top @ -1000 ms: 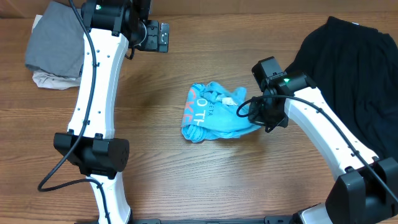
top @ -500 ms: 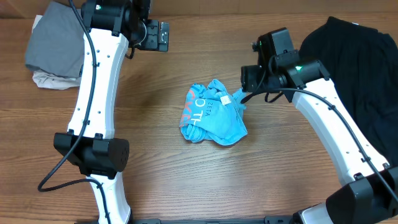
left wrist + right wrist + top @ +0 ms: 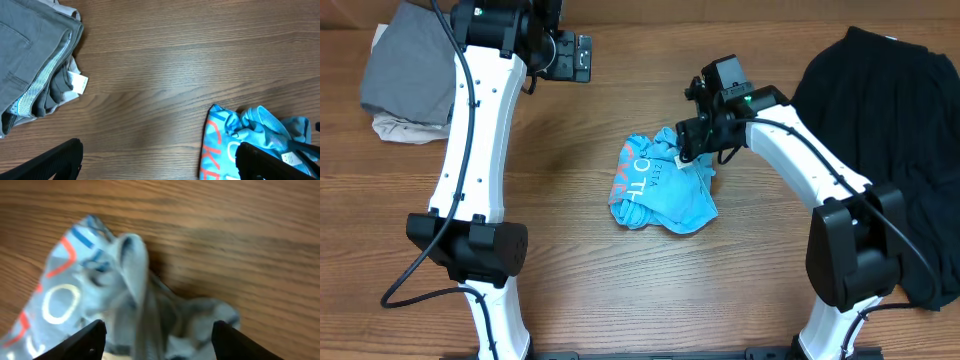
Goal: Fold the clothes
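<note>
Right gripper (image 3: pixel 690 149), fingers spread apart, hovering over the far right corner of the crumpled light blue T-shirt (image 3: pixel 660 188) lying mid-way across the table (image 3: pixel 570 265), bundle stretching leftward and nearer from there, left gripper (image 3: pixel 580 58) likewise spread, sitting well apart near the grey clothes (image 3: pixel 405 75).

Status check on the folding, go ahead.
Left hand open, near grey clothes. Right hand open over crumpled blue T-shirt. Shirt not yet folded. Black garment off to right, nothing blocking.
</note>
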